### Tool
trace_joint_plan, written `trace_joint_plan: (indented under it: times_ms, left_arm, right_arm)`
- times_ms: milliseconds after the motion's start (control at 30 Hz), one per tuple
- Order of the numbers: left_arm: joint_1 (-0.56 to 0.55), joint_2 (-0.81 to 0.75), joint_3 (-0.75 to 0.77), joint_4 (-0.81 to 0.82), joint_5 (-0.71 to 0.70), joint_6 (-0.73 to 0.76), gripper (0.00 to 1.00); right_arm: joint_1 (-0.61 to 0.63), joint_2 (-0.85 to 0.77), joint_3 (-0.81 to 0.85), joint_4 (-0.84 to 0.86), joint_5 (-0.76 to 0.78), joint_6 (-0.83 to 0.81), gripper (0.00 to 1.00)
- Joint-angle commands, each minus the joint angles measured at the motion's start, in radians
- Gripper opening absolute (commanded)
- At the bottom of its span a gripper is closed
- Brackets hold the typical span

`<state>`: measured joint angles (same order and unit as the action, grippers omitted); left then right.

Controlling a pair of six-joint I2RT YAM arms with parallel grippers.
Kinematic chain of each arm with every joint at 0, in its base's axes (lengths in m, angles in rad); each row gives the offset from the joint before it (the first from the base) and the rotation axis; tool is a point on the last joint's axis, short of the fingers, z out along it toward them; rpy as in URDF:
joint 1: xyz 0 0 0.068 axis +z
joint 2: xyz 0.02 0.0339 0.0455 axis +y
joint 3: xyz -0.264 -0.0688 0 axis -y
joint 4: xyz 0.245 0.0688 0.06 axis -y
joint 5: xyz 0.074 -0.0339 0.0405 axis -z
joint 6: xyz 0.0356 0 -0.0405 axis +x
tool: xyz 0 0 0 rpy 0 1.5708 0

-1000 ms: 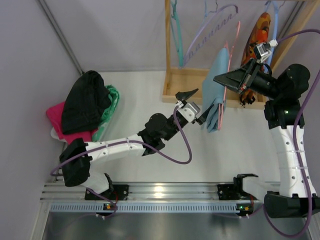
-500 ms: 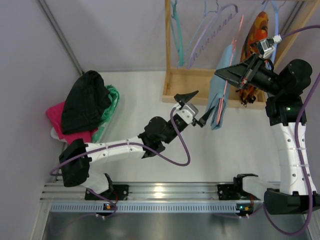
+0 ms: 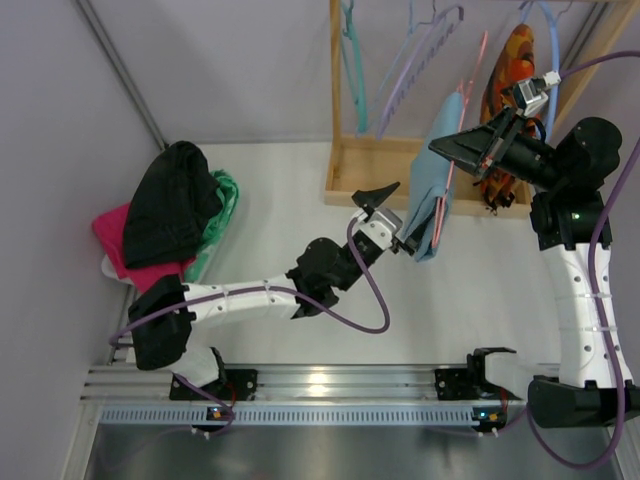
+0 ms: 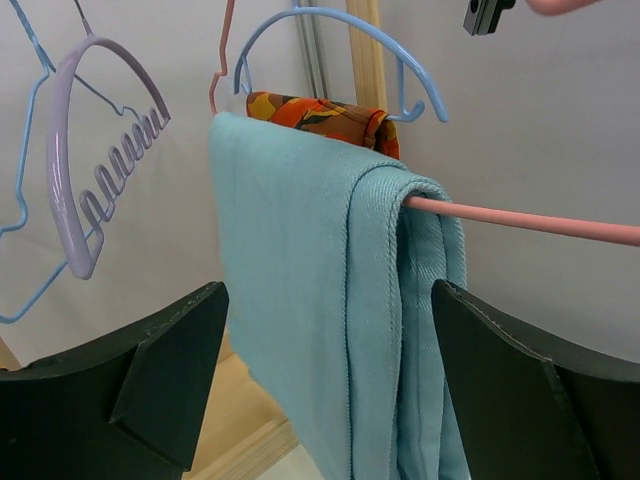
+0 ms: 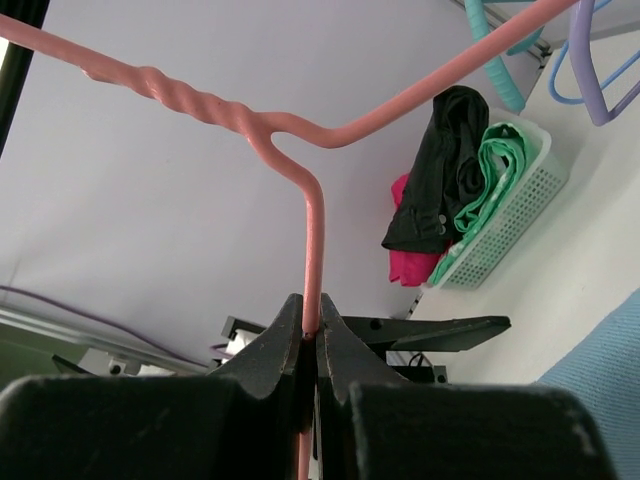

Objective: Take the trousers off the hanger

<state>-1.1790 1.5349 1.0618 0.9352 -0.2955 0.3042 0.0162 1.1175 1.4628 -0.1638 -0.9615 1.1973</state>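
Note:
Light blue trousers [image 4: 300,280] hang folded over the bar of a pink hanger [image 4: 540,222]. My right gripper [image 5: 311,325] is shut on the hanger's thin pink neck [image 5: 313,230] and holds it up in front of the wooden rack. In the top view, that right gripper [image 3: 440,150] sits just right of the trousers [image 3: 430,180]. My left gripper [image 3: 398,215] is open beside the lower part of the cloth. From the left wrist, the left gripper [image 4: 328,300] has one black finger on each side of the hanging trousers, and neither finger touches them.
A wooden rack [image 3: 370,165] stands behind, carrying a lilac hanger [image 3: 415,55], a teal hanger [image 3: 352,60] and an orange patterned garment [image 3: 505,80] on a blue hanger. A white basket [image 5: 500,240] at the far left holds black, green and pink clothes [image 3: 175,215].
The right gripper lifted the hanger and trousers slightly up and back. The left arm stayed almost still, and its jaws opened a little wider.

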Motion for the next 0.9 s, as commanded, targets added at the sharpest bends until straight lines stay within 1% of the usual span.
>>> trace_joint_plan:
  times_ms: [0,67,133,200,300,533,667,800,867]
  left_arm:
    - [-0.001,0.021,0.053,0.096,-0.021,-0.019,0.89]
    - [-0.001,0.045,0.066,0.102,-0.033,-0.011,0.89]
    - [0.001,0.068,0.092,0.116,-0.083,-0.001,0.88]
    - [0.008,0.090,0.109,0.119,-0.103,0.006,0.85]
    - [0.019,0.108,0.125,0.122,-0.105,0.013,0.80]
    - [0.030,0.157,0.155,0.184,-0.096,0.087,0.74]
    - [0.045,0.183,0.165,0.206,-0.088,0.096,0.74]
    - [0.045,0.192,0.158,0.241,-0.044,0.095,0.78]
    - [0.045,0.200,0.168,0.244,-0.042,0.088,0.78]
  right_arm:
    - [-0.007,-0.038,0.077,0.184,0.012,-0.035,0.00]
    - [-0.005,-0.038,0.080,0.182,0.012,-0.033,0.00]
    - [-0.005,-0.042,0.082,0.179,0.007,-0.034,0.00]
    - [-0.005,-0.045,0.080,0.178,0.004,-0.033,0.00]
    - [-0.007,-0.051,0.076,0.176,-0.002,-0.034,0.00]
    - [-0.005,-0.054,0.067,0.187,-0.008,-0.021,0.00]
    - [-0.005,-0.050,0.071,0.195,-0.014,-0.007,0.00]
    - [-0.005,-0.047,0.071,0.195,-0.010,-0.002,0.00]
    - [-0.007,-0.044,0.076,0.191,-0.008,-0.002,0.00]
